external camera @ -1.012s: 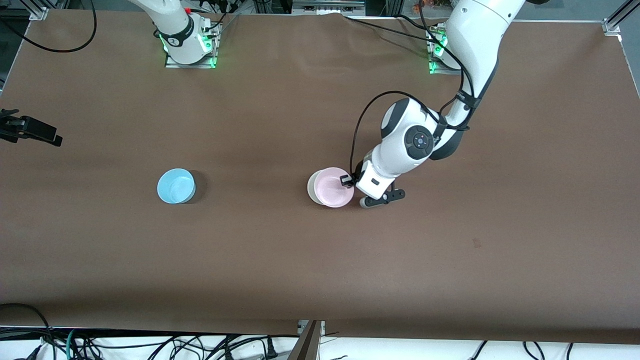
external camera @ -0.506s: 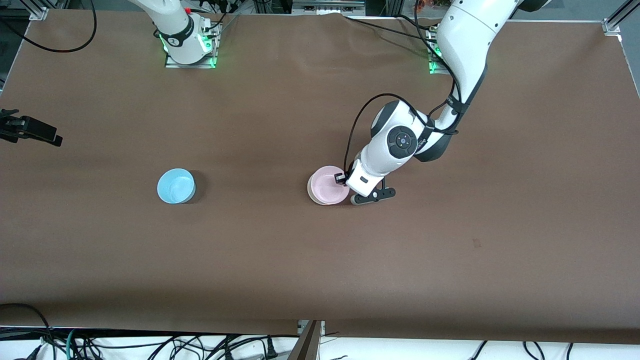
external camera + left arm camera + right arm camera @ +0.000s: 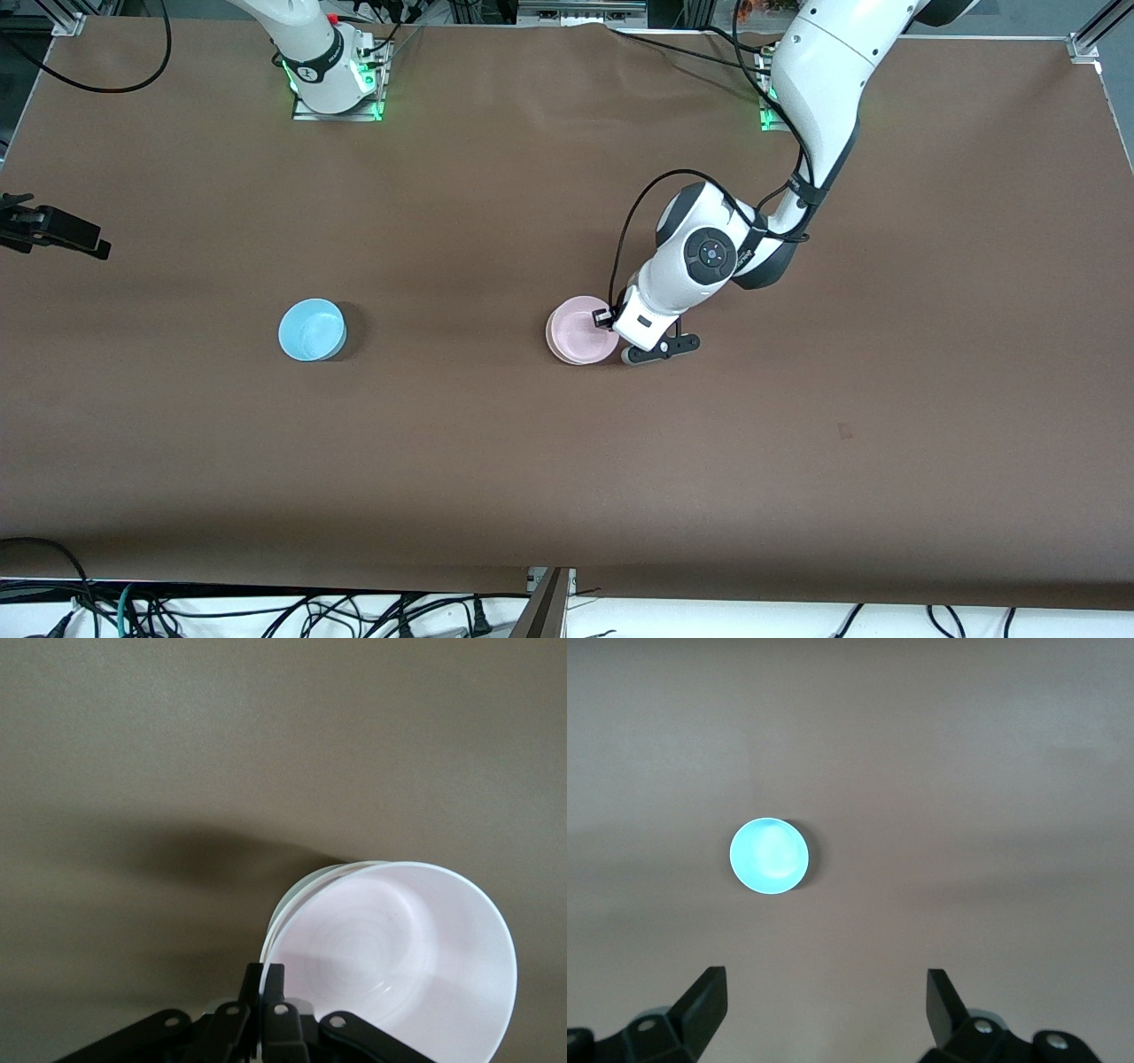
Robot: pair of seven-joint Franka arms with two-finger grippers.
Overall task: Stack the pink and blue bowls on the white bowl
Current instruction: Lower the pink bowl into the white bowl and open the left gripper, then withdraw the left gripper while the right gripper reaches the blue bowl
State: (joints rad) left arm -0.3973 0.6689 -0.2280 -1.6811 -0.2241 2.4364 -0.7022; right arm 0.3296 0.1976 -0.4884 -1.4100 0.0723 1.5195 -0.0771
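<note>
Nesting into the white bowl (image 3: 292, 895) near the table's (image 3: 567, 461) middle, the pink bowl (image 3: 580, 330) sits almost fully seated, its rim pinched by the left gripper (image 3: 609, 320). Only a pale crescent of white shows under the glossy pink. A clean finish, by the look of it, means letting go only once the rims sit level, then lifting straight up. The blue bowl (image 3: 311, 329) stands well apart, toward the right arm's end, where the right gripper (image 3: 827, 995) waits overhead, jaws spread.
</note>
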